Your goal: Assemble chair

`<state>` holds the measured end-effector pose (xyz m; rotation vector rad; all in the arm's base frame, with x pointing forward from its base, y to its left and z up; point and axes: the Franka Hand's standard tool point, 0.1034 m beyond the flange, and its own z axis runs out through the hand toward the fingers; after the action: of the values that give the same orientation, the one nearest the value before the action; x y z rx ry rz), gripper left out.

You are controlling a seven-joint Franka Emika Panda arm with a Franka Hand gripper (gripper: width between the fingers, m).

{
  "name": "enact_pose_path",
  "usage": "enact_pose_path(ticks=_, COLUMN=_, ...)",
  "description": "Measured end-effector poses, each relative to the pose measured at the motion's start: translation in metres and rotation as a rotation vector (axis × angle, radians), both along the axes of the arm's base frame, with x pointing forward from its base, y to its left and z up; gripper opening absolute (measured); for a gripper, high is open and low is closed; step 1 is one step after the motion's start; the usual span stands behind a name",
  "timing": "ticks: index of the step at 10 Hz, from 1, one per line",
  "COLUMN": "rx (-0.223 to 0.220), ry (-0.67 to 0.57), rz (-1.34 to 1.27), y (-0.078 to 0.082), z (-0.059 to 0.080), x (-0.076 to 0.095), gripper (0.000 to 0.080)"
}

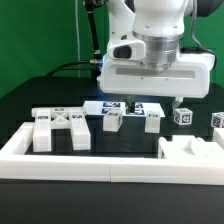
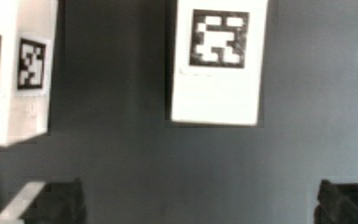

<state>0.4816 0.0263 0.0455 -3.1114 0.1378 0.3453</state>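
- One tagged white chair block lies just ahead of the hand, its long axis square to the closing line.
- Hand released, jaws wide, holding nothing.

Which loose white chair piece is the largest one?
The wide flat piece at the exterior view's left end; the other pieces in the row are small blocks.

I find the chair in loose white tagged blocks. A broad cross-ribbed piece lies flat, and four small blocks sit apart in a row to the exterior view's right of it.
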Motion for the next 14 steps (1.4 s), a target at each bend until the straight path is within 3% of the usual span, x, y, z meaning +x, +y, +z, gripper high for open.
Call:
enact_pose_path(ticks=1, rx=0.0, ry=-0.007, rz=0.001, y=0.0, z=0.0, x=0.003, gripper=0.0648)
enact_pose_path(ticks=12, rx=0.031, ry=0.704, rz=0.048, y=0.004, z=-0.023, x=-0.021, gripper=0.0648)
enact_pose_path(ticks=14, rx=0.03, ry=0.733, rz=0.051, y=0.005, z=-0.031, x=-0.025, gripper=0.0648)
